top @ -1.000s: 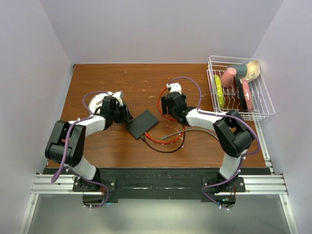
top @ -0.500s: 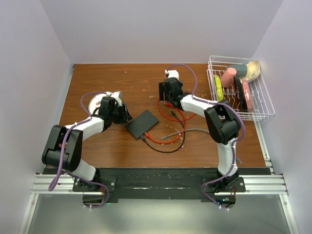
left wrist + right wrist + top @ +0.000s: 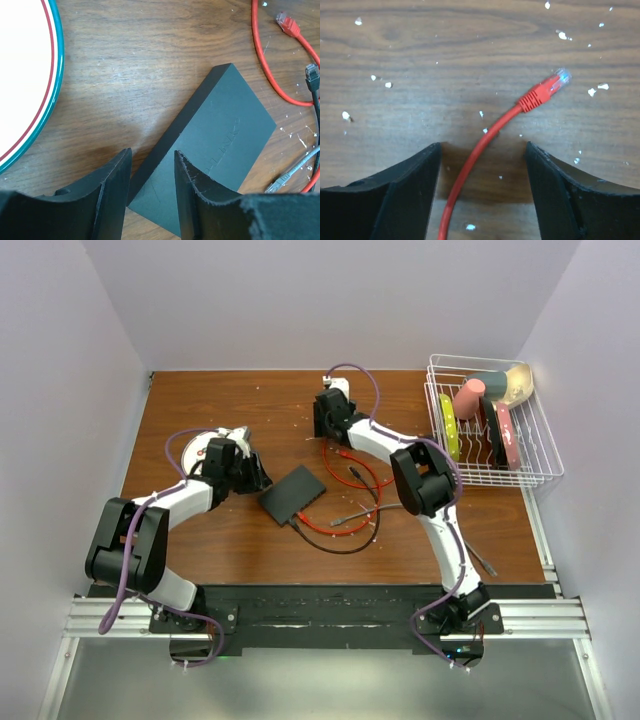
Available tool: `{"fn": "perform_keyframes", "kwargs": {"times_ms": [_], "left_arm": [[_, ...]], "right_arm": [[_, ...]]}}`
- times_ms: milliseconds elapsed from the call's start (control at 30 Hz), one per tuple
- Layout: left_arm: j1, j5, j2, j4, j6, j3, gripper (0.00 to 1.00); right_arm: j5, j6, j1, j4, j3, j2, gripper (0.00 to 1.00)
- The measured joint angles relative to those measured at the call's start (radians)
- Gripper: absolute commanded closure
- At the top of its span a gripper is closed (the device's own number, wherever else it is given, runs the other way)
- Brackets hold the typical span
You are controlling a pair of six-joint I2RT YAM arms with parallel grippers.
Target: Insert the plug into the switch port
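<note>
Table edges: the brown table [image 3: 250,400] has pale walls on its left, back and right sides, and a wire rack [image 3: 540,455] sits at the right edge.
Room to move: bare wood shows between the white plate [image 3: 20,75] and the switch [image 3: 215,145], and more bare wood lies around the red plug [image 3: 547,90].
Switch: it lies flat and turned slantwise near the middle of the table. A black cable [image 3: 315,95] and a grey cable [image 3: 292,172] lie close by its right side.
Left pincer: the left gripper [image 3: 151,160] is about half open – one corner of the switch shows between its fingers. I cannot tell if they touch it.
Right pincer: the right gripper [image 3: 482,147] is wide open over the red cable [image 3: 480,150]. The cable runs up between the fingers (they do not touch it), and the plug lies just past them on the wood.
Change: a second ago the right arm was bent near the middle of the table – now it reaches far back and to the left. The left arm and the switch are where they were.
</note>
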Motion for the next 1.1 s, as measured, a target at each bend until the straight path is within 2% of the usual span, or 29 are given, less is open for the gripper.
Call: {"fn": "perform_keyframes", "kwargs": {"times_ms": [133, 167, 233, 267, 467, 633, 800, 1100], "left_arm": [[0.000, 0.005, 0.000, 0.000, 0.000, 0.000, 0.55], [0.000, 0.006, 0.000, 0.000, 0.000, 0.000, 0.55], [0.000, 0.006, 0.000, 0.000, 0.000, 0.000, 0.55], [0.000, 0.006, 0.000, 0.000, 0.000, 0.000, 0.55], [0.000, 0.006, 0.000, 0.000, 0.000, 0.000, 0.56], [0.000, 0.006, 0.000, -0.001, 0.000, 0.000, 0.56], [0.000, 0.006, -0.007, -0.003, 0.000, 0.000, 0.56], [0.000, 0.029, -0.080, -0.004, 0.000, -0.002, 0.55]], "right_arm": [[0.032, 0.001, 0.010, -0.085, 0.152, 0.085, 0.67], [0.042, 0.002, 0.013, -0.098, 0.187, 0.105, 0.81], [0.049, 0.003, 0.017, -0.120, 0.222, 0.124, 0.97], [0.050, 0.008, 0.019, -0.127, 0.229, 0.127, 1.00], [0.037, 0.004, 0.020, -0.120, 0.209, 0.114, 1.00], [-0.021, -0.042, 0.019, -0.093, 0.022, -0.012, 1.00], [-0.108, -0.108, 0.019, -0.091, -0.165, -0.200, 1.00], [-0.243, -0.188, 0.019, 0.045, -0.531, -0.726, 1.00]]}}
